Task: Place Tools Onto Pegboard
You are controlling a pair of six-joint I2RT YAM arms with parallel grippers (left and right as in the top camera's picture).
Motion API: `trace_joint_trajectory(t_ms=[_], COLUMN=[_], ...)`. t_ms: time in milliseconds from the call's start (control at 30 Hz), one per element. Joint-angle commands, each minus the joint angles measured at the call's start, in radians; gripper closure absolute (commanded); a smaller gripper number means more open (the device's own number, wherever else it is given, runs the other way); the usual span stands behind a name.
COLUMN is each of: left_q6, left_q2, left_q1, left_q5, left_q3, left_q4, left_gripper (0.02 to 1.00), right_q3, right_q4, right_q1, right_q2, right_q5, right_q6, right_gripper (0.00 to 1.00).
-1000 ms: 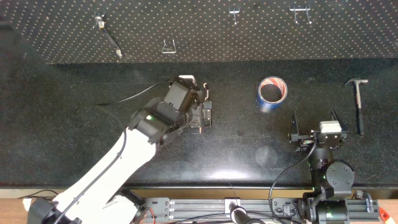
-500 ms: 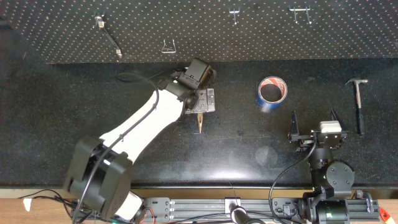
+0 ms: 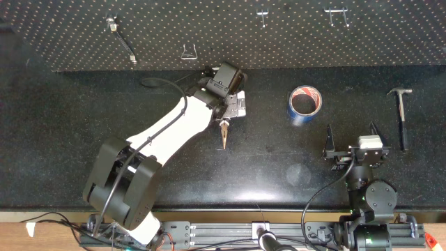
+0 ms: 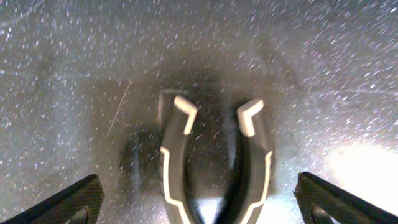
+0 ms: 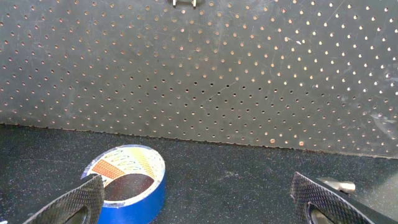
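A pair of pliers (image 3: 224, 134) lies on the black table, its nose pointing toward the front edge. In the left wrist view its black handles with pale tips (image 4: 214, 155) lie between my own fingers, untouched. My left gripper (image 3: 233, 104) hovers over the handle end, open, with both fingers (image 4: 62, 199) spread wide of the handles. My right gripper (image 3: 352, 136) stands open near its base, holding nothing. The pegboard (image 3: 223, 31) runs along the back, with an empty triangular hook (image 3: 188, 52) behind the left gripper.
A blue tape roll (image 3: 304, 103) (image 5: 127, 180) stands right of centre. A hammer (image 3: 401, 115) lies at the far right. More hooks (image 3: 263, 14) (image 3: 337, 14) hang on the board, and a thin tool (image 3: 123, 42) hangs at the upper left.
The left arm swung its wrist toward the pegboard and turned it, uncovering the pliers' nose. The pliers stayed on the table. The right arm kept still.
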Motion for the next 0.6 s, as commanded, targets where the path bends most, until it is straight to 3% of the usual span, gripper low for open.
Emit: trace_joint_trajectory(t_ms=[33,133,600], left_q6=[0.043,0.058,0.075], left_q2=[0.014,0.044,0.047], left_q1=[0.0,0.0,0.001], left_q5=[-0.011,0.03,0.029], left_q3=[0.024,0.024,0.024], left_q4=[0.015,0.013,0.006], left_gripper=[0.018,0.023,0.02], right_q3=[-0.004,-0.004,-0.004], right_q4=[-0.003,-0.003,-0.003], right_q1=[-0.002,-0.002,-0.002], right_q2=[-0.007,-0.007,-0.007], right_q5=[-0.006,-0.006,-0.006], right_q6=[-0.01,-0.01,-0.01], right_gripper=[0.031,0.031,0.029])
